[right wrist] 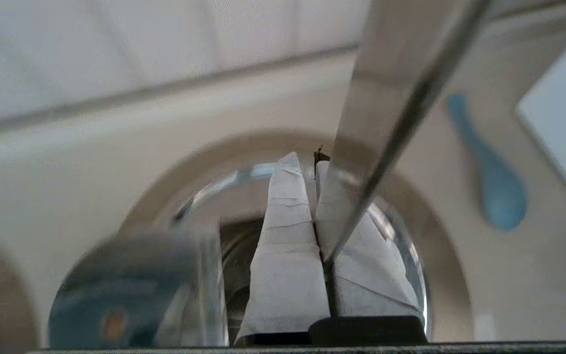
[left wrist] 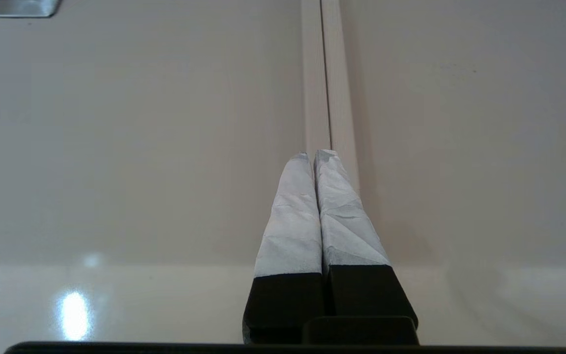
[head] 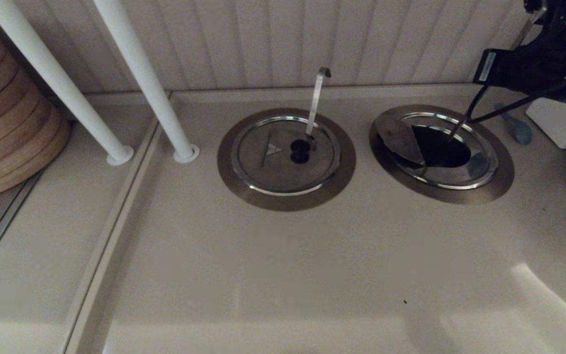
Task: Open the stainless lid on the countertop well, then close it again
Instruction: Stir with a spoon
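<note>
Now folded up at the left half of the countertop well (head: 484,189) on the table (head: 283,275): stainless lid (head: 401,138), with right pincer (right wrist: 307,164) clenched empty above the dark opening, left pincer (left wrist: 315,156) clenched, parked over bare table

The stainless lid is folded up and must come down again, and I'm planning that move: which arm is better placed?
Right. The right tool hangs over the countertop well beside the raised stainless lid. The left tool is over bare counter.
</note>
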{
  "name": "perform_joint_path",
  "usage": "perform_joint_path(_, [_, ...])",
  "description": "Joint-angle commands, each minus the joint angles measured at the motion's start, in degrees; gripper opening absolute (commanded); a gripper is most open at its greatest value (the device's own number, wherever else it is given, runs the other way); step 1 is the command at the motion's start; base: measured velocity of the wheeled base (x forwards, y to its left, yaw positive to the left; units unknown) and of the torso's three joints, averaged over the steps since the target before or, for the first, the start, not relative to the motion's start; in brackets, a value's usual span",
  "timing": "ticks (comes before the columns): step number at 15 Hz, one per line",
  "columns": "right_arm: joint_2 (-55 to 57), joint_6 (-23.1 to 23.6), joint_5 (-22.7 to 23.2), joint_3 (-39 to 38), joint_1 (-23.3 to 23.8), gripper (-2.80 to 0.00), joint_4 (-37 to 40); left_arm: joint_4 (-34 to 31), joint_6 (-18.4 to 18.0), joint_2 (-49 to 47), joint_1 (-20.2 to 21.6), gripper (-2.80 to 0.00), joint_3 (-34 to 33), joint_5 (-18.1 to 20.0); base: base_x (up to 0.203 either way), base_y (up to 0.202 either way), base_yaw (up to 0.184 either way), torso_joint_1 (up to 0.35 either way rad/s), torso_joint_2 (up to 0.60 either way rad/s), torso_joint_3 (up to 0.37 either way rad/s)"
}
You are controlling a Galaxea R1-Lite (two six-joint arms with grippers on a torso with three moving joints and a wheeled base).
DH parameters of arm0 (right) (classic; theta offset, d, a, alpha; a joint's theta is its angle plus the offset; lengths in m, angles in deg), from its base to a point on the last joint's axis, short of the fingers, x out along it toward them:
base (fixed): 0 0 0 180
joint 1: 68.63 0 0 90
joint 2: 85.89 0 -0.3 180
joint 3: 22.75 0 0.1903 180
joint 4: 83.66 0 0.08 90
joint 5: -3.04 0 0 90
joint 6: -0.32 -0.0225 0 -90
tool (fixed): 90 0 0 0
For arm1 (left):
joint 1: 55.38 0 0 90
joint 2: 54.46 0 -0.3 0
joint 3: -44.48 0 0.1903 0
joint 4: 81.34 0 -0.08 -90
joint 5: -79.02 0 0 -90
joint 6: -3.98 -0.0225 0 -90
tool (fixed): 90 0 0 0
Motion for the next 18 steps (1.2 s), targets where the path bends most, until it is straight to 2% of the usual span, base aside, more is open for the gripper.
perform_joint_path(1, [-1.23,0.85,0.91,-0.16,1.43,-2.8,2.53,0.02,0.04,-0.06,0.0,-2.8,0.0,-0.02,0.0,0.0,0.0,0.0,0.0,0.0])
perform_joint_path(4, [0.23,8.62,0.87,-1.04,4.35,-2.8,6.82,0.02,0.04,-0.06,0.0,-2.8,0.0,-0.02,0.0,0.0,0.0,0.0,0.0,0.0])
perform_joint_path(5, [1.83,8.9,0.4,-0.4,4.91,-2.8,6.33,0.02,0.04,-0.06,0.0,-2.8,0.0,-0.02,0.0,0.0,0.0,0.0,0.0,0.0])
perform_joint_path(8, [6.12,8.48,-3.91,1.15,5.82,-2.8,-5.34,0.02,0.04,-0.06,0.0,-2.8,0.0,-0.02,0.0,0.0,0.0,0.0,0.0,0.0])
perform_joint_path(9, [6.41,7.37,-4.22,1.24,5.33,-2.8,-6.62,0.02,0.04,-0.06,0.0,-2.8,0.0,-0.02,0.0,0.0,0.0,0.0,0.0,0.0])
perform_joint_path(11, [6.53,1.43,-3.79,2.26,2.93,-2.8,-6.99,0.02,0.04,-0.06,0.0,-2.8,0.0,-0.02,0.0,0.0,0.0,0.0,0.0,0.0])
perform_joint_path(13, [5.84,-1.67,-1.27,2.17,1.47,-2.8,-7.04,0.02,0.04,-0.06,0.0,-2.8,0.0,-0.02,0.0,0.0,0.0,0.0,0.0,0.0])
perform_joint_path(18, [4.25,-2.9,0.13,0.05,-0.63,-2.8,-6.69,-0.04,0.04,-0.06,0.0,-2.8,0.0,-0.02,0.0,0.0,0.0,0.0,0.0,0.0])
